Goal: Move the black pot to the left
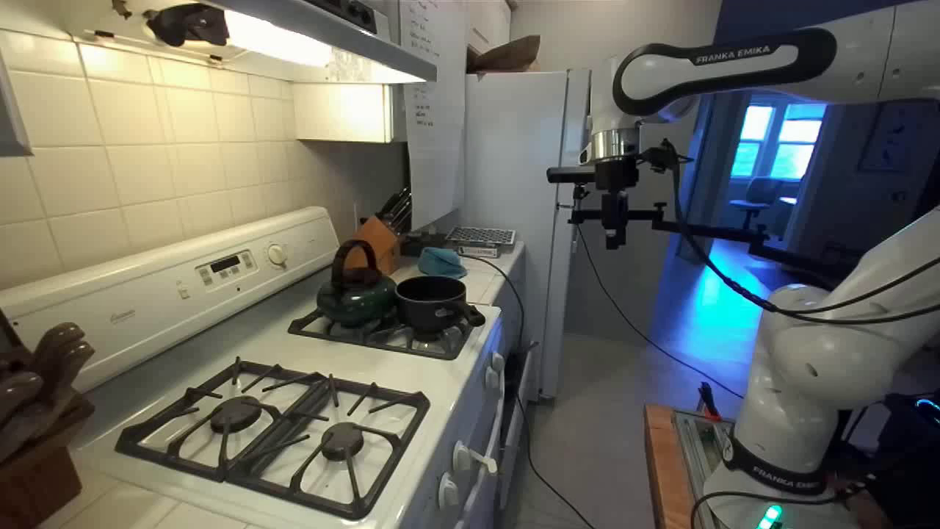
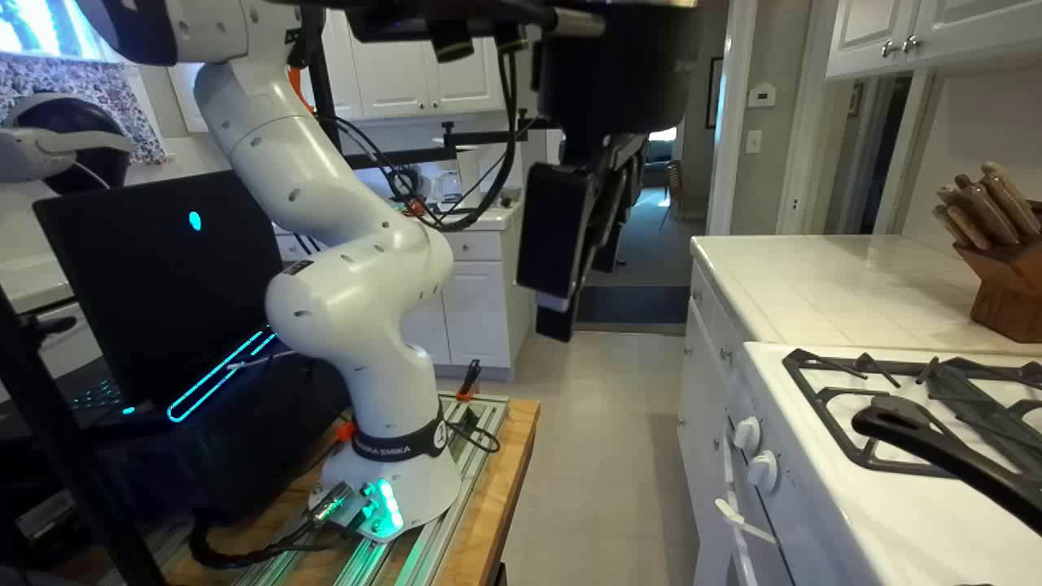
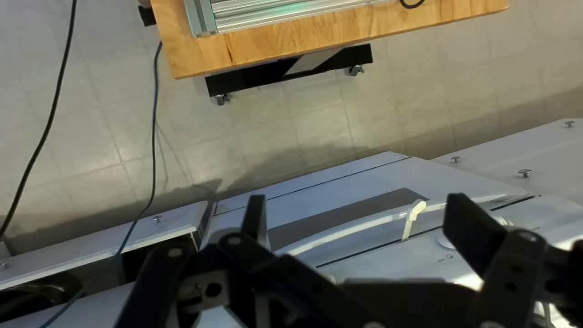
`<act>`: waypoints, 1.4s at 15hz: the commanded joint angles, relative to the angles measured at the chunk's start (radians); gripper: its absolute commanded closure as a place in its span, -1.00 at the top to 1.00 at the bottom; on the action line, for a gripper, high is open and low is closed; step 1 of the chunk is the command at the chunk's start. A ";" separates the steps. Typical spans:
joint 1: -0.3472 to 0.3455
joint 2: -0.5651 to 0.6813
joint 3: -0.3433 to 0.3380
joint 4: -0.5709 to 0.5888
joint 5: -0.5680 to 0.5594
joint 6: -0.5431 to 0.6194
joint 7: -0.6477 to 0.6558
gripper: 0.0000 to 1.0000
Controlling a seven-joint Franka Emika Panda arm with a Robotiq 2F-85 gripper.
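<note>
Black and round, the saucepan sits on the stove, at its front right as the robot faces it, with the long handle pointing to the stove's front. A dark green kettle stands at the stove's back right. The gripper hangs in front of the stove, its fingers wide apart with nothing between them, so I think this is the reaching step. Next it should go to the stove, pinch the handle, lift a little, and go left, maybe to the stove's left grate.
</note>
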 commanded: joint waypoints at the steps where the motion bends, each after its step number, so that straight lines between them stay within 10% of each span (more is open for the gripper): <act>1: -0.007 0.003 0.005 0.002 0.003 -0.002 -0.004 1.00; 6: -0.007 0.003 0.005 0.002 0.003 -0.002 -0.004 1.00; 21: -0.001 0.212 0.105 -0.098 0.205 0.692 0.226 1.00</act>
